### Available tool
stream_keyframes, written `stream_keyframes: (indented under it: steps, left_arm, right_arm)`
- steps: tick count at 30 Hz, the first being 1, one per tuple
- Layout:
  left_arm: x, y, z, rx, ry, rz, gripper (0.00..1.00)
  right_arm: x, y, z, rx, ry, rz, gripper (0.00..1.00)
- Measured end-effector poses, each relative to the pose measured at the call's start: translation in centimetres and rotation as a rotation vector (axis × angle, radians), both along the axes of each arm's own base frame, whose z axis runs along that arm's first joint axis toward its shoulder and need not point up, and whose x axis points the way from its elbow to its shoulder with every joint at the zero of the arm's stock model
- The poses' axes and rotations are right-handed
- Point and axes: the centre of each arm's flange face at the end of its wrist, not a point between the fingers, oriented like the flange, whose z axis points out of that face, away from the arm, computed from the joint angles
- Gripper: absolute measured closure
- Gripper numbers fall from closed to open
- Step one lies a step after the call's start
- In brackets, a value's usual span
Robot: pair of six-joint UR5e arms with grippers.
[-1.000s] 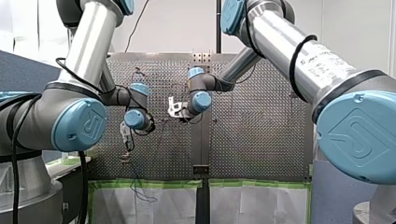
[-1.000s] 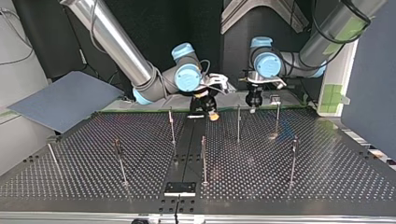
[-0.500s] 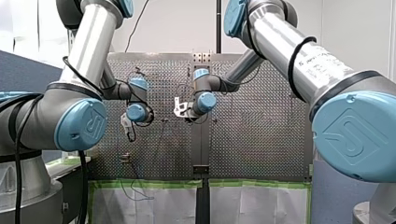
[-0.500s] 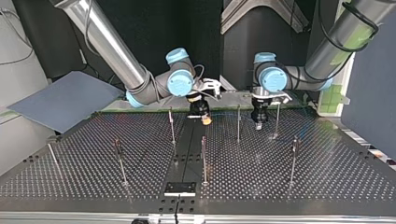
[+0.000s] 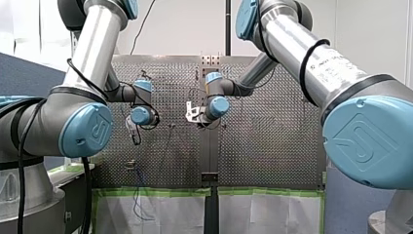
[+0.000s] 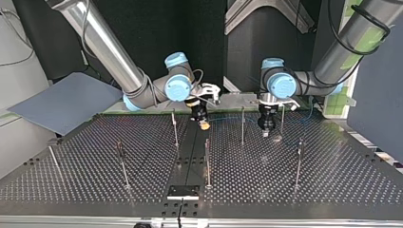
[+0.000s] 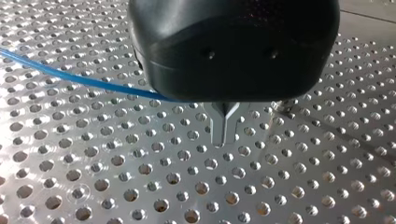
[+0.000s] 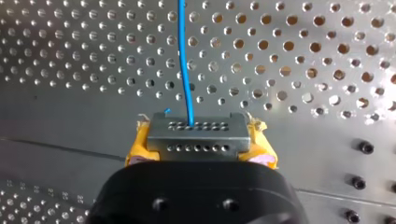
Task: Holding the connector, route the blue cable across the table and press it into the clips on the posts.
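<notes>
In the top view, my right gripper (image 6: 204, 125) is at the left, low over the far side of the table (image 6: 95, 190). Its yellow pads (image 8: 134, 148) are clamped on the connector (image 8: 196, 136), one pad on each side. The connector is a small grey metal block with two rows of tiny holes. The cable (image 8: 186, 70) is thin and bright blue. It comes out of one hole in the block and runs straight away over the table.

In the top view the cable goes to the right, past a thin post (image 6: 242, 124), to my left gripper (image 6: 265, 132). That gripper's metal fingers (image 7: 224, 123) are pressed together at the tips, just over the table. The cable slips in under the gripper's black body toward them, but I cannot tell if they pinch it.

A second ago both grippers were further back. Now my right gripper is more to the left. My left gripper has come forward and to the right, beside a second post (image 6: 282, 118).
</notes>
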Motion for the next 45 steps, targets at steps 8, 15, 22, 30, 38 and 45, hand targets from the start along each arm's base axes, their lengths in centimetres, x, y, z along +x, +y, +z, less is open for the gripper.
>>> stream_keyframes:
  steps: [8, 15, 22, 30, 38, 45]
  left_arm:
    - [-0.3, -0.3, -0.2, 0.011, 0.016, -0.007, 0.51]
    - [-1.2, -0.7, -0.8, 0.069, 0.078, 0.018, 0.00]
    - [-2.6, -1.4, -1.5, 0.112, 0.154, 0.035, 0.00]
    - [-5.7, -2.4, -2.9, 0.156, 0.271, 0.008, 0.00]
    - [-7.5, -3.3, -0.3, 0.133, 0.246, -0.006, 0.00]
    - [-9.0, -3.9, 2.3, 0.133, 0.213, -0.012, 0.00]
  right_arm:
    - [-0.2, -0.3, 0.0, 0.001, -0.001, 0.001, 1.00]
    - [-0.6, -0.8, 0.0, 0.002, -0.003, -0.001, 1.00]
    - [-0.7, -1.0, 0.0, 0.005, -0.001, -0.003, 1.00]
    - [-1.0, -1.3, -0.1, 0.007, 0.001, -0.010, 1.00]
    - [-1.3, -1.6, -0.1, 0.009, 0.003, -0.016, 1.00]
    - [-1.4, -1.6, -0.1, 0.012, 0.005, -0.014, 1.00]
